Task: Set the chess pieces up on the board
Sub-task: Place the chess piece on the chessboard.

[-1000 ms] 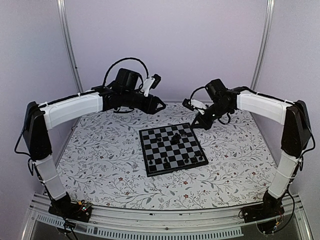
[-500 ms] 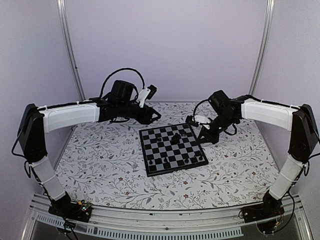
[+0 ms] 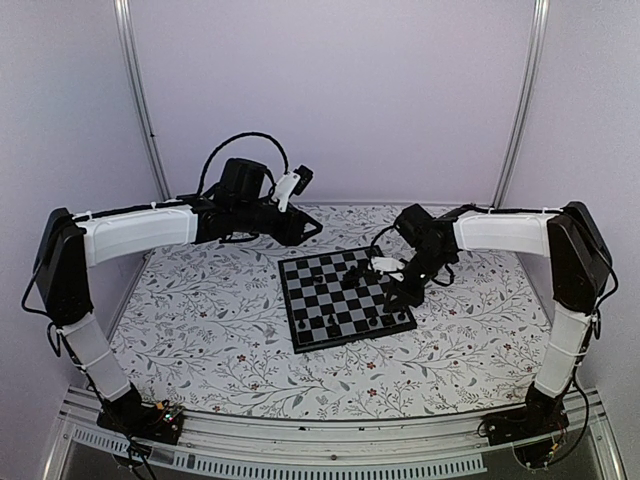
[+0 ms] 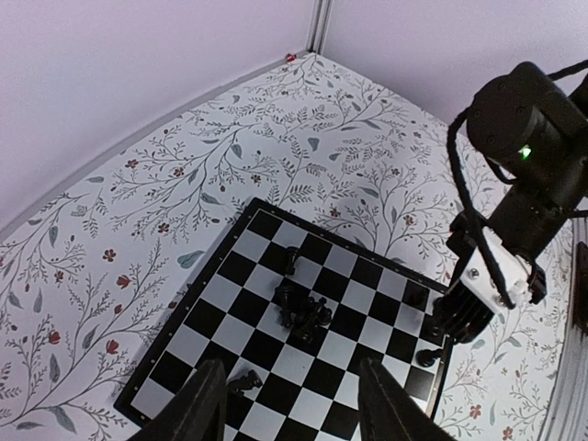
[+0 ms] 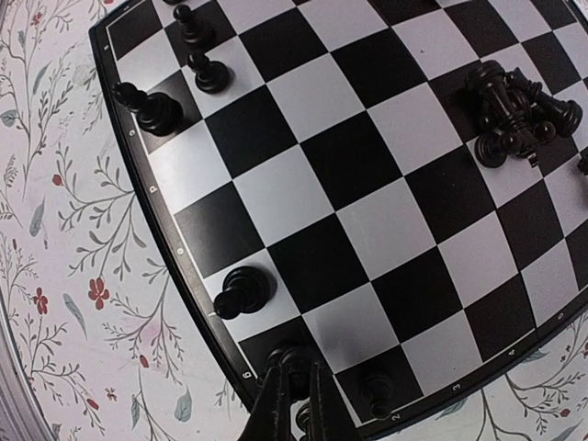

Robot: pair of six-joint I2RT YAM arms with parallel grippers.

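A: Board [image 3: 320, 300] whereabouts?
B: Centre of top view, flat and square, smooth black-and-pale checks, thin black border, laid on floral tablecloth [image 3: 200, 320].
A: Chess pieces [image 5: 510, 115]?
B: Small, dark, turned and knobbed; heaped and toppled at upper right of right wrist view, upright singly along left border.
A: Grippers?
B: Left gripper [image 4: 290, 372] spread apart, nothing between. Right gripper [image 5: 296, 367] pinched together, bottom of same view, over board's corner.
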